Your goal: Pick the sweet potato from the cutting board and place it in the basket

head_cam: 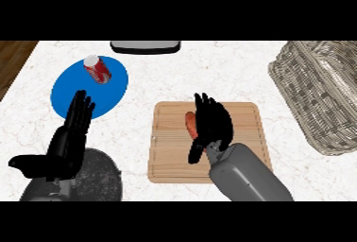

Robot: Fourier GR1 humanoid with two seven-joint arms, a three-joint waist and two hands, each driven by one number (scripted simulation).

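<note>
Right hand (211, 124) sits over the cutting board (245, 142), fingers straight and spread, laid along the sweet potato (190, 124) w/o curling round it, so it's open, no grasp yet as far as I can tell. The potato, a stubby orange-red taper, lies on the board's upper middle, half hidden under the fingers. So the task looks barely begun: the pick isn't made, and the lift, the carry and the drop are all left. The board is pale wood, rectangular w/ a groove near its rim. Well off to the board's right stands the basket (317, 94), grey woven wicker, deep and ribbed. Left of the board, the left hand (70, 137) rests open, fingers up, beside a blue oval plate (70, 94) bearing a red can (97, 69). The bench (209, 75) is white marbled stone; a dark speckled round thing (101, 179) lies by the left hand.
</note>
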